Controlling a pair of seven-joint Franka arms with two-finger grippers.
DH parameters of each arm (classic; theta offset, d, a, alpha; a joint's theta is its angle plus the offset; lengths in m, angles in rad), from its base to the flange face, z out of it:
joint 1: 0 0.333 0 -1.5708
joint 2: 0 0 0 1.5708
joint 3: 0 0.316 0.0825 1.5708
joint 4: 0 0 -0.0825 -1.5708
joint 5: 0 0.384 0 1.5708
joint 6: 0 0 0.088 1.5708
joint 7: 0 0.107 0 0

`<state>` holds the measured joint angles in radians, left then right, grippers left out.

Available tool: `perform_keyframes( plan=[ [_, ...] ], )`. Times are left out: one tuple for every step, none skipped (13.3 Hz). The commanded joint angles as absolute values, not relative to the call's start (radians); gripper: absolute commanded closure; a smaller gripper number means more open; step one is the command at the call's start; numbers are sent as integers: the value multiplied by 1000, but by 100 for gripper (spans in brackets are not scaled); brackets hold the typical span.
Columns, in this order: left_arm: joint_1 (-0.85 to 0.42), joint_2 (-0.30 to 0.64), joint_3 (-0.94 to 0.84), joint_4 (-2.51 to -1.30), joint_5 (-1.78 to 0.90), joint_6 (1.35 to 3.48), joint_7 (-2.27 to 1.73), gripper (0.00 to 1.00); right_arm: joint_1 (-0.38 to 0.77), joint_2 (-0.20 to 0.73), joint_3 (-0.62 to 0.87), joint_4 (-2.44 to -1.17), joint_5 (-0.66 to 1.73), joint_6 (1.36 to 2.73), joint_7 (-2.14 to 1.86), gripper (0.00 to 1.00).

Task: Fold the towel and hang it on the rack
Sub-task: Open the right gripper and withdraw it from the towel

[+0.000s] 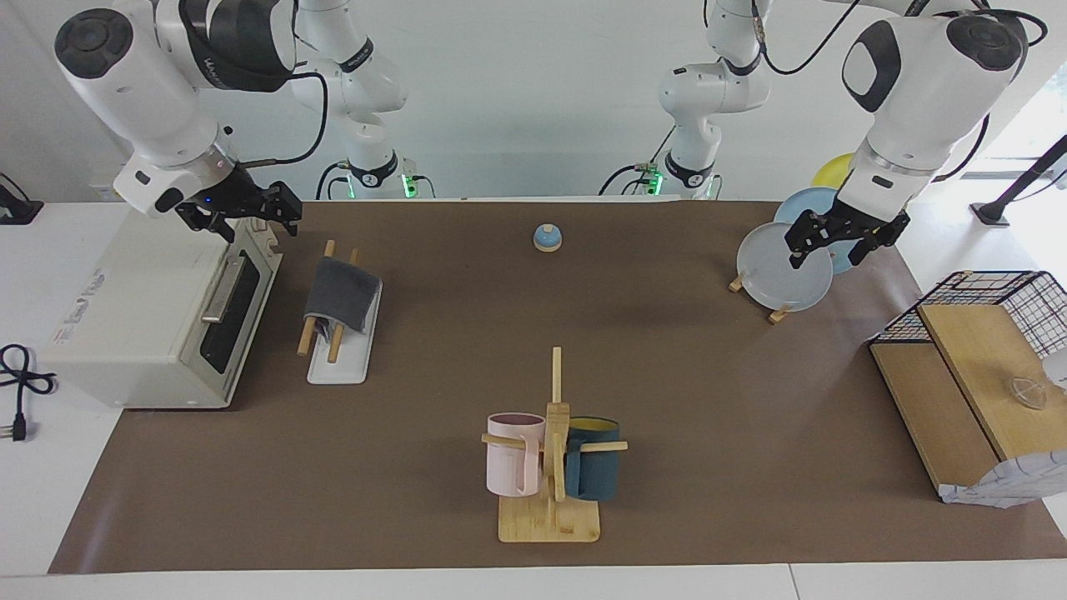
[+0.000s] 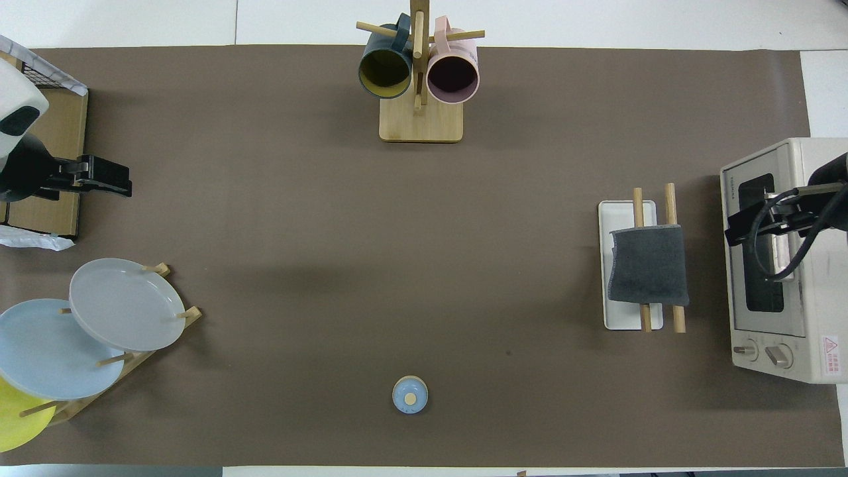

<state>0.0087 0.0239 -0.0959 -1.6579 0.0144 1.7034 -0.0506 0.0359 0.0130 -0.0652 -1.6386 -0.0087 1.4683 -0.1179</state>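
Observation:
The towel [image 1: 342, 293] [image 2: 648, 265] hangs folded over the two wooden rods of the rack [image 1: 340, 365] [image 2: 619, 213], dark grey face outward, with a little purple at its lower edge. The rack stands at the right arm's end of the table, beside the toaster oven. My right gripper [image 1: 254, 218] [image 2: 735, 230] is up in the air over the oven's top edge, open and holding nothing, apart from the towel. Far from the rack, my left gripper [image 1: 827, 252] [image 2: 122, 186] hangs open and holds nothing, by the plate stand at the left arm's end.
A cream toaster oven [image 1: 142, 325] [image 2: 805, 159] sits beside the rack. A wooden mug stand [image 1: 550, 521] [image 2: 421, 126] holds a pink and a teal mug. A small blue bell [image 1: 547, 237] [image 2: 410, 395], a plate stand [image 1: 783, 271] [image 2: 122, 305] and a wire basket with wooden boards [image 1: 1000, 292] also stand here.

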Motion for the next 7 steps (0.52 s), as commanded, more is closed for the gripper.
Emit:
perform_keyframes(
  plan=[
    [9,2,-92,-1669,32,1694,-44,0,161,-5,-169,-1640,-29,1482,-83,0],
    [9,2,-92,-1669,32,1695,-44,0,158,0,-170,-1635,-29,1495,-84,0],
    [9,2,-92,-1669,32,1694,-44,0,152,3,-176,-1614,-26,1490,-86,0],
    [9,2,-92,-1669,32,1694,-43,0,150,3,-178,-1612,-26,1489,-84,0],
    [9,2,-92,-1669,32,1694,-44,0,150,5,-179,-1611,-26,1494,-84,0],
    [8,2,-92,-1669,32,1694,-43,0,152,11,-178,-1603,-31,1497,-83,0],
    [9,2,-92,-1669,32,1694,-44,0,155,17,-178,-1589,-29,1496,-84,0]
  ],
)
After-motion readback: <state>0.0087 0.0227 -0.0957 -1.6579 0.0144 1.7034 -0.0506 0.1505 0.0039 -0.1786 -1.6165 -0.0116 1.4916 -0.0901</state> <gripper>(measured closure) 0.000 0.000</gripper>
